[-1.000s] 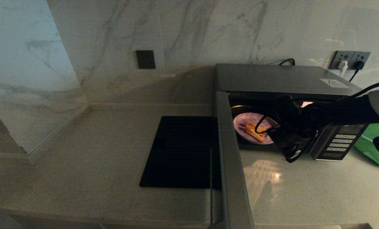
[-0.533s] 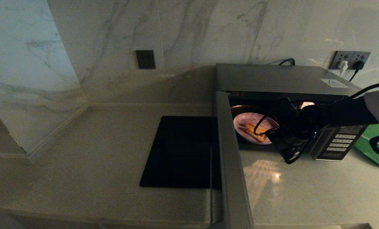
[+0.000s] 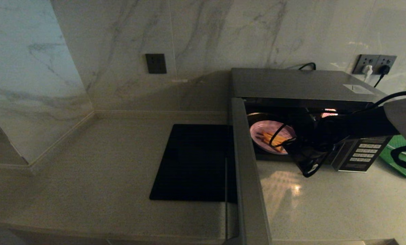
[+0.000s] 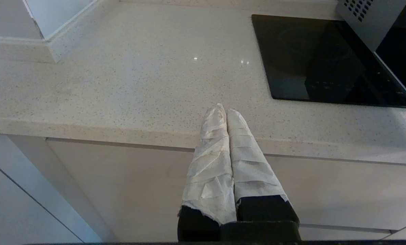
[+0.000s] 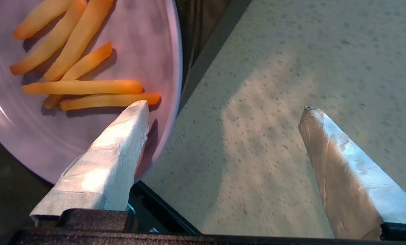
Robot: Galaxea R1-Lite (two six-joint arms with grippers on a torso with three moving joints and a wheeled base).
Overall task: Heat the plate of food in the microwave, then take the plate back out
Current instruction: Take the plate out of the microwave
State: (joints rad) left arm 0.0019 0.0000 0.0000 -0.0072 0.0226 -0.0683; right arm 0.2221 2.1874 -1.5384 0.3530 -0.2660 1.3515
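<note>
Speckled pale stone forms the countertop [image 3: 87, 177], glossy under the lamp. The left gripper [image 4: 222, 110] hangs at its front edge, tape-wrapped fingers pressed together. Farther in, the right gripper [image 5: 223, 109] reaches from the right to the microwave [image 3: 301, 85] mouth, fingers spread wide — one over the plate of food [image 5: 87, 68], smooth, round, lilac, bearing orange sticks inside the cavity. Its door [image 3: 249, 177] stands open beside a flat black cooktop [image 3: 189, 163]; keypad writing is unreadable.

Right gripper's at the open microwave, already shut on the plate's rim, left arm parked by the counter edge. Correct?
Not quite: the right gripper is open. The right wrist view shows one finger over the plate and the other wide apart over the counter. It is at the open microwave; the left gripper is parked.
</note>
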